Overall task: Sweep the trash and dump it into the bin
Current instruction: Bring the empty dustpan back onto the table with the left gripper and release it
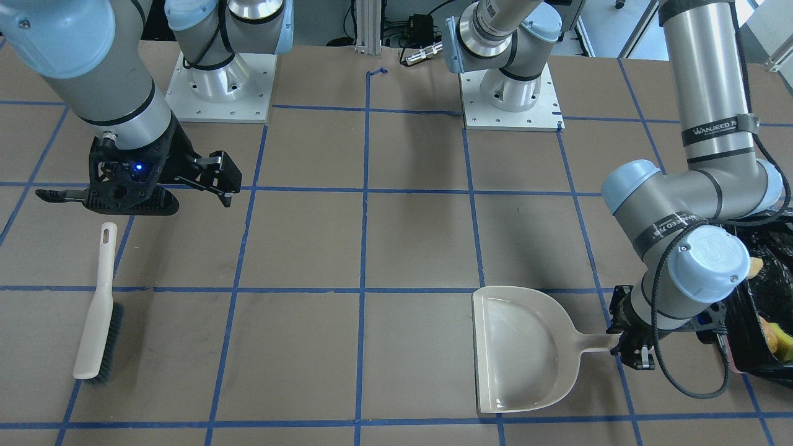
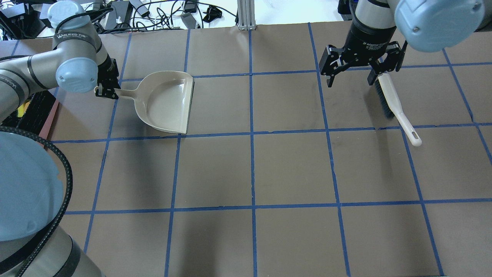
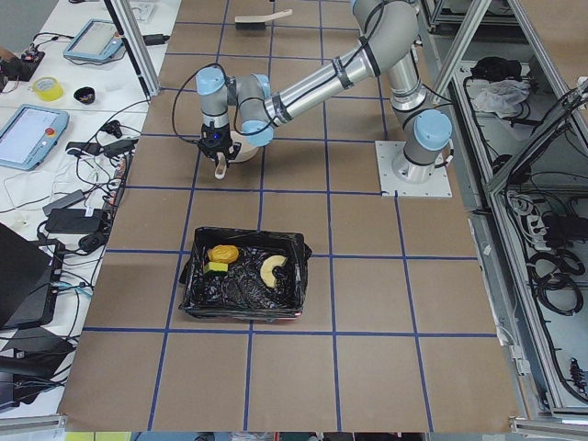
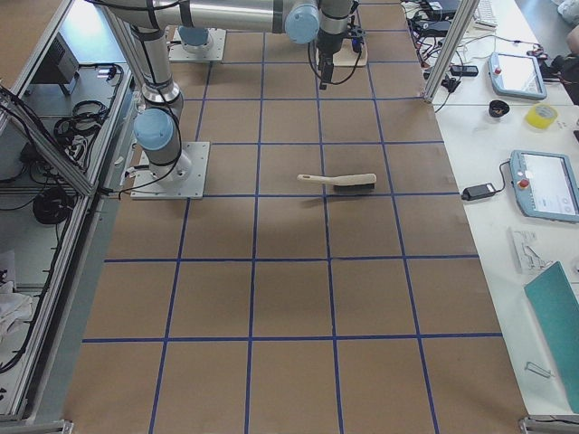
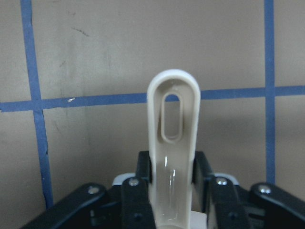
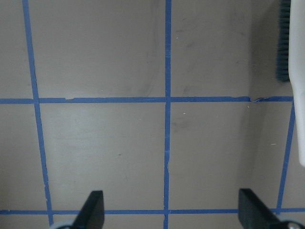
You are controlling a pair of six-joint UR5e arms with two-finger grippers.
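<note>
The trash lies in the bin (image 3: 243,310), a pink container lined with a black bag: a golden-brown lump (image 3: 223,253), a yellow wedge (image 3: 217,267) and a pale crescent rind (image 3: 274,269). The bin also shows at the right edge of the front view (image 1: 763,263). My left gripper (image 1: 632,350) is shut on the handle (image 5: 172,143) of the beige dustpan (image 2: 169,104), which is held empty just above the table. My right gripper (image 2: 361,75) is open and empty, hovering above the table just beside the brush (image 2: 392,104).
The beige brush (image 1: 96,316) with dark bristles lies flat on the table, its handle pointing toward the robot. It shows at the right edge of the right wrist view (image 6: 293,71). The table is brown paper with a blue tape grid.
</note>
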